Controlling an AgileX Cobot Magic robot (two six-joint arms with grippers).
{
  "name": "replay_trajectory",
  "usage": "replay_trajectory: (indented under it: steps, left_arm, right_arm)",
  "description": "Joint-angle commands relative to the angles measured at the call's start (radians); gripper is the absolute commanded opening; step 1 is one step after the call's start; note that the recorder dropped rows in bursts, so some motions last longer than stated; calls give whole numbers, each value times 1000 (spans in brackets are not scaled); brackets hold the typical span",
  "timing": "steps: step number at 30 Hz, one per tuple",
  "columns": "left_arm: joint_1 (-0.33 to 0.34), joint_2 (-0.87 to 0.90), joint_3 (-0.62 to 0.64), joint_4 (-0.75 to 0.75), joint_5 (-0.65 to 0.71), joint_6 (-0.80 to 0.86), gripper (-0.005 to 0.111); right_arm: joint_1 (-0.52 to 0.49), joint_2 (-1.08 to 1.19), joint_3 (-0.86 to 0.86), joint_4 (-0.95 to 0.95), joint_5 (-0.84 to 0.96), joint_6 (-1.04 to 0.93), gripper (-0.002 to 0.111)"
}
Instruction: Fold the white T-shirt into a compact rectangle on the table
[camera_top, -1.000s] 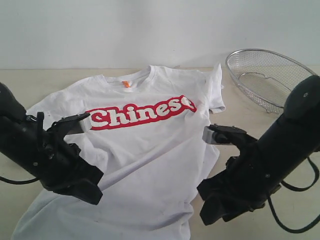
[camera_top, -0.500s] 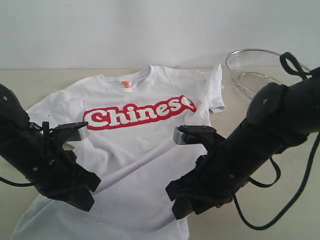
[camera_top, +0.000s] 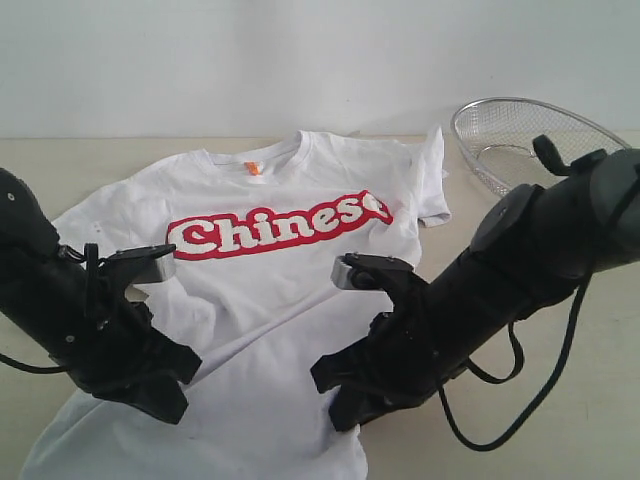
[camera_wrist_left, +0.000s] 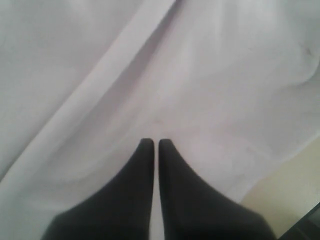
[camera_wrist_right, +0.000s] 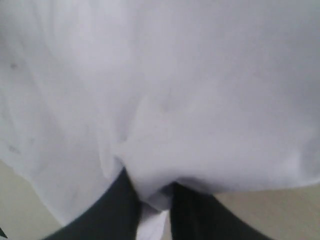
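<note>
Cloth at the near edge of the white short-sleeved T-shirt (camera_top: 290, 290), lettering-up on the pale beige table (camera_top: 60, 160), sits pinched in our right gripper (camera_wrist_right: 150, 192); its collar lies straight beyond (left gripper (camera_wrist_left: 156, 145) pressed together, hold uncertain).

I see a pale beige table (camera_top: 60, 160) carrying a spread white T-shirt (camera_top: 285, 280), with a wire-mesh basket (camera_top: 515, 145) just beside it.

T-shirt (camera_top: 285, 290) soft matt cloth; basket (camera_top: 510, 175) shiny wire mesh.
</note>
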Motion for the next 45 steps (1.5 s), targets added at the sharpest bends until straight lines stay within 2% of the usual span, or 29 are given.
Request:
replay_trajectory:
  steps: [1,11,16,21,25,29,36,39,43,45]
  left_arm:
    - [-8,15,1,8,-1,-17,5]
    - [-11,22,1,-17,7,-20,5]
    - [-41,43,1,-24,-6,-18,5]
    - [-92,112,1,-73,-8,14,5]
    - [-116,142,1,-176,-10,111,5]
    - [-115,143,1,-176,-10,119,5]
    - [-115,143,1,-174,-3,119,5]
    - [-115,143,1,-174,-3,119,5]
    - [-115,143,1,-170,-3,119,5]
    - [-115,143,1,-170,-3,119,5]
  right_arm:
    - [2,-42,-11,-69,15,-21,0]
    - [2,-226,-13,-709,123,562,0]
    - [21,-322,-31,-734,160,573,0]
    - [143,-310,-93,-796,236,573,0]
    - [276,-257,-134,-858,248,573,0]
    - [393,-163,-189,-892,244,573,0]
    - [477,22,-289,-907,240,573,1]
    - [477,53,-322,-905,260,573,14]
    - [477,45,-356,-949,348,594,46]
    - [477,36,-368,-1011,402,649,53]
